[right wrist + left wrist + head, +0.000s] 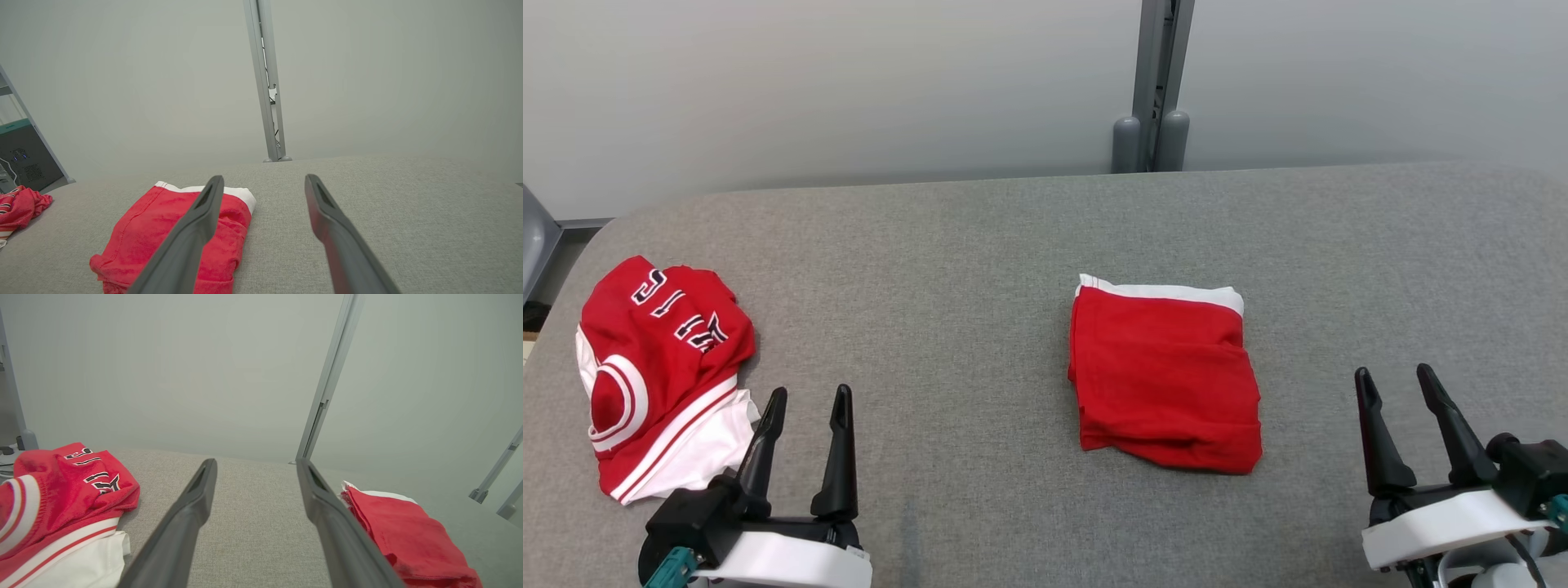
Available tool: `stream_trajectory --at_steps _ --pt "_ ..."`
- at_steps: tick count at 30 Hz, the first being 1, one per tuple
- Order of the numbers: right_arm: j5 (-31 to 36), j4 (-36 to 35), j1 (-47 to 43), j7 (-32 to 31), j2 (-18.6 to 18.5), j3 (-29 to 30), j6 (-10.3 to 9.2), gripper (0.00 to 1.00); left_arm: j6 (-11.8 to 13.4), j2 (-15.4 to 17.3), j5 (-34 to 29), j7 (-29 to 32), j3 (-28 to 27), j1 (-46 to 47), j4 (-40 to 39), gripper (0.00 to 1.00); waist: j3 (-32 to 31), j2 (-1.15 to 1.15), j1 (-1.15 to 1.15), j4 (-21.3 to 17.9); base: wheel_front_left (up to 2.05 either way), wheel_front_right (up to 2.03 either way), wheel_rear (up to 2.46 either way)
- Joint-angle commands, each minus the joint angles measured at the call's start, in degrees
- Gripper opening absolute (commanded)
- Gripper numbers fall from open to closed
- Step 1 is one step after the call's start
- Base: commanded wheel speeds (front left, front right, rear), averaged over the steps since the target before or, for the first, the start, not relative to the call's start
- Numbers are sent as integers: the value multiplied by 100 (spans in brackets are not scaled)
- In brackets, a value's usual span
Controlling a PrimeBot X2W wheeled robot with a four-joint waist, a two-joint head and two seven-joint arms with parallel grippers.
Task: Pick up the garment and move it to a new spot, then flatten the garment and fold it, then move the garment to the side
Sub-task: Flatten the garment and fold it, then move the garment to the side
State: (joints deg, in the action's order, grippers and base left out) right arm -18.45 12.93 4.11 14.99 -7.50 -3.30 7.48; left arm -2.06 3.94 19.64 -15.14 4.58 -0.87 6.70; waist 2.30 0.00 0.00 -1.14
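Observation:
A crumpled red and white garment (662, 367) with black lettering lies in a heap at the table's left end, also seen in the left wrist view (61, 486) and the right wrist view (18, 206). A second red garment (1164, 376) with a white band lies folded into a neat rectangle at the table's middle (404, 531) (139, 232). My left gripper (809, 392) (256, 462) is open, just right of the crumpled heap, holding nothing. My right gripper (1393, 372) (264, 178) is open and holds nothing, a little right of the folded garment.
The grey fabric-covered table (980, 261) has a rounded far-left corner. Behind it stands a pale wall with a grey metal post (1156, 82). Dark equipment (20, 163) sits beyond the table's left end.

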Motion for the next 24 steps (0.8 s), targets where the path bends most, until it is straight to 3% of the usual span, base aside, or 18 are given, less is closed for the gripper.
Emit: stream_trajectory --at_steps 1,10,24 --pt "62 16 23 26 6 -14 2 100 -50 -1 -66 0 -57 -39 33 100 1 0 0 10 0 0 0" --pt "198 99 55 27 46 -23 2 100 -231 -75 -243 0 -192 8 145 100 -34 0 0 67 0 0 0" --pt "194 295 65 27 -2 -106 2 100 -251 -94 -278 1 -115 18 188 100 -77 0 0 119 0 0 0"
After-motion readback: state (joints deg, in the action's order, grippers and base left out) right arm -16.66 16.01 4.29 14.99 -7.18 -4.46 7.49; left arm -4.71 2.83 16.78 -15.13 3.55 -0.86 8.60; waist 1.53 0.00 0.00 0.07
